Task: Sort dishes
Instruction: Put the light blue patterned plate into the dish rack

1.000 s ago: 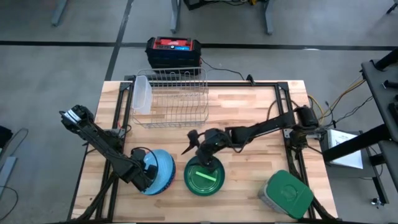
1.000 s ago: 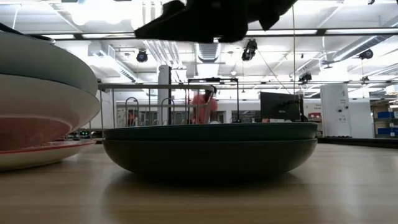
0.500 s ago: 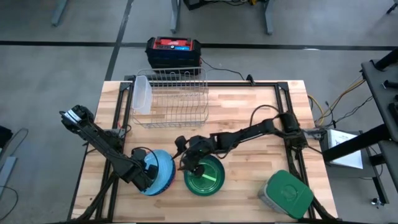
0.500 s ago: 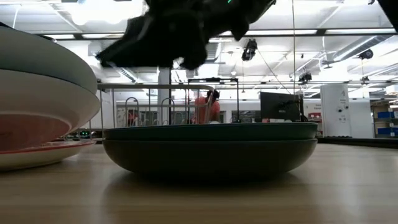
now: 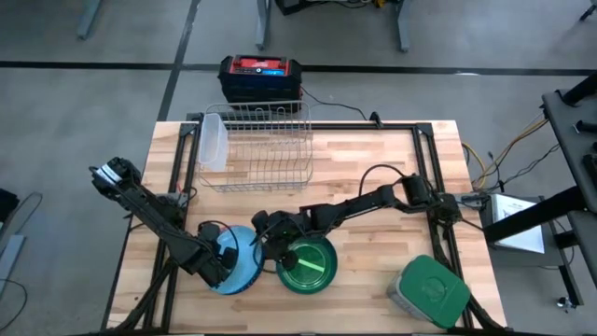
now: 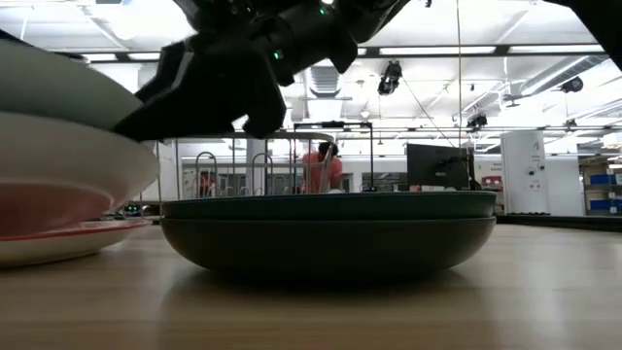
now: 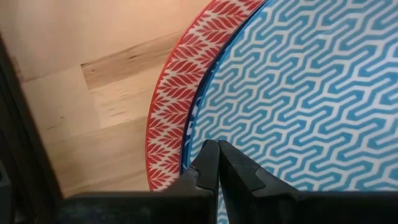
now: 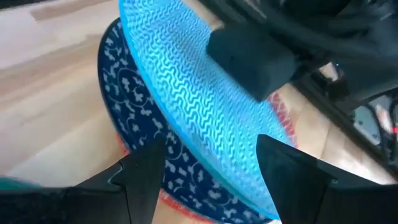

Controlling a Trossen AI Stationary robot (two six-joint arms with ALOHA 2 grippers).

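Right pincer [image 5: 264, 239], fingers spread, faces the round zigzag-patterned blue plate [image 5: 244, 261]; left pincer [image 5: 222, 261] pinched closed above it.

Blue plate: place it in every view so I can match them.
High: blue plate near front-left, beside the green dish.
Low: far left, only stacked rims show.
Left wrist: fills the right side.
Right wrist: centre.
Shared landmark: red plate underneath.

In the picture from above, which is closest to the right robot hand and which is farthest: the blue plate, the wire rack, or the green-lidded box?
From the right gripper:
1. Blue plate, right beside it, toward the left arm.
2. Wire rack, at the table's back.
3. Green-lidded box, at the front right corner.
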